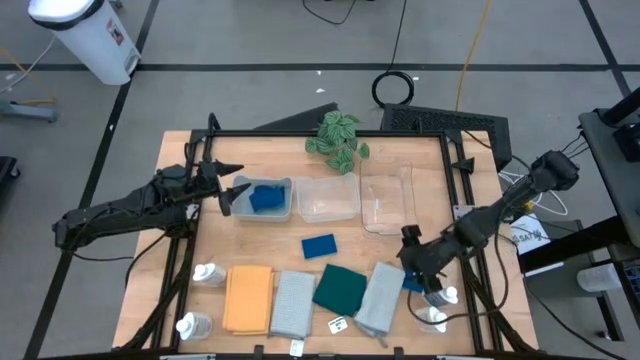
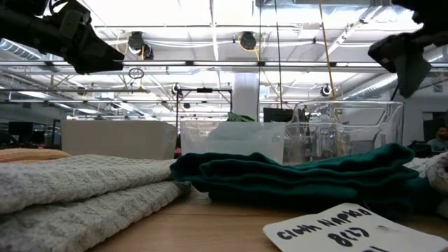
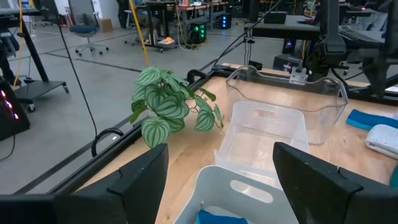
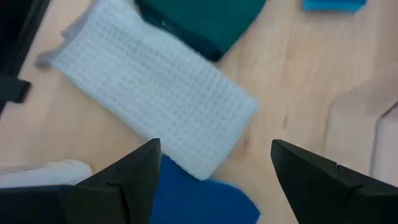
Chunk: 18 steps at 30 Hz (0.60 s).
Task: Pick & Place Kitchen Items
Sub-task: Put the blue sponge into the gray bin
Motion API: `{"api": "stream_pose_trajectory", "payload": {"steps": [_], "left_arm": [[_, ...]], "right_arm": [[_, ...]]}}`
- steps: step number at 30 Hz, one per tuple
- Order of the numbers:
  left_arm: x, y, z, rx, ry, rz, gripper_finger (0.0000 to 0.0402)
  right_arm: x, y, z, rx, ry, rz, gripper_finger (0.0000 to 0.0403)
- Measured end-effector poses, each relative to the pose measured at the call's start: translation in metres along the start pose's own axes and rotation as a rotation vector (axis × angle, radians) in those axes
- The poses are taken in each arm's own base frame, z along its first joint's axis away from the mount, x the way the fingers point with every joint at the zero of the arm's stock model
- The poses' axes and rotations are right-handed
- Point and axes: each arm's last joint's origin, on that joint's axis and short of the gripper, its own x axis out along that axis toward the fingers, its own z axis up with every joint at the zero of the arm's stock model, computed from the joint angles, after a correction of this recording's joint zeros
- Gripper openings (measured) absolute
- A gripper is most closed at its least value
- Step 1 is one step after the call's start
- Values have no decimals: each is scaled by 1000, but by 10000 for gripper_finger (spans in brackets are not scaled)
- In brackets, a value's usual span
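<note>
Counter (image 1: 260, 250): pale wood planks inside a black frame.
Cloths: four folded rectangles lay in a row along the near edge: a smooth orange cloth (image 1: 248, 298), a waffle-weave grey cloth (image 1: 293, 303), a soft, rumpled dark green cloth (image 1: 340, 287) and a pale grey-blue waffle cloth (image 1: 381, 297) lying askew.
Paper tag (image 1: 338, 324): a small white handwritten slip lay just in front of the green cloth.
Sponges: flat blue rectangles; one loose sponge (image 1: 319, 246) lay mid-counter, and another sponge (image 4: 199, 200) lay under the right pincer, beside the grey-blue cloth.
Squeeze bottles: small, white and rounded; two lay at the near left corner (image 1: 207, 274) (image 1: 193, 324), others at the near right under the right arm.
Left bin (image 1: 286, 199): frosted white plastic, holding blue sponges (image 1: 266, 197).
Middle bin (image 1: 328, 198): translucent, nothing seen inside.
Right bin (image 1: 388, 200): clear rigid plastic, nothing seen inside.
Plant (image 1: 334, 140): striped green leaves, behind the bins.
Left pincer (image 1: 233, 196): jaws wide, holding nothing, at the left bin's rim.
Right pincer (image 1: 418, 262): jaws wide, holding nothing, above the sponge at the near right.
</note>
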Motion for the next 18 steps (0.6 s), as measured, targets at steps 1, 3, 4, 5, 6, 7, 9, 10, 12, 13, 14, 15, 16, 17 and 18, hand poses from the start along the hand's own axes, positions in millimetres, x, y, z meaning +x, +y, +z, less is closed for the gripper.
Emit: {"api": "stream_pose_trajectory", "payload": {"steps": [1,3,4,5,6,7,9,10,12,13,14,15,16,17,18], "left_arm": [[0,0,0,0,0,0,294],[0,0,0,-1,0,0,294],[0,0,0,-1,0,0,294],[0,0,0,-1,0,0,294],[0,0,0,-1,0,0,294],[0,0,0,-1,0,0,294],[0,0,0,-1,0,0,294],[0,0,0,-1,0,0,294],[0,0,0,-1,0,0,294],[0,0,0,-1,0,0,294],[0,0,0,-1,0,0,294],[0,0,0,-1,0,0,294],[0,0,0,-1,0,0,294],[0,0,0,-1,0,0,294],[0,0,0,-1,0,0,294]], "right_arm": [[4,1,0,-1,23,7,279],[13,2,-2,11,69,0,279],[17,2,-3,18,89,-7,279],[20,2,-3,27,103,-14,279],[22,2,-4,32,118,-21,279],[25,1,-4,32,134,-28,279],[28,-1,-6,41,169,-30,279],[29,-3,-6,54,181,-34,279],[29,-6,-8,120,202,-53,279],[28,-8,-9,158,218,-62,279],[28,-10,-10,193,241,-61,279],[28,-12,-12,224,263,-63,279],[27,-14,-13,253,281,-64,279],[27,-16,-14,278,297,-69,279],[27,-17,-15,294,303,-78,279]]}}
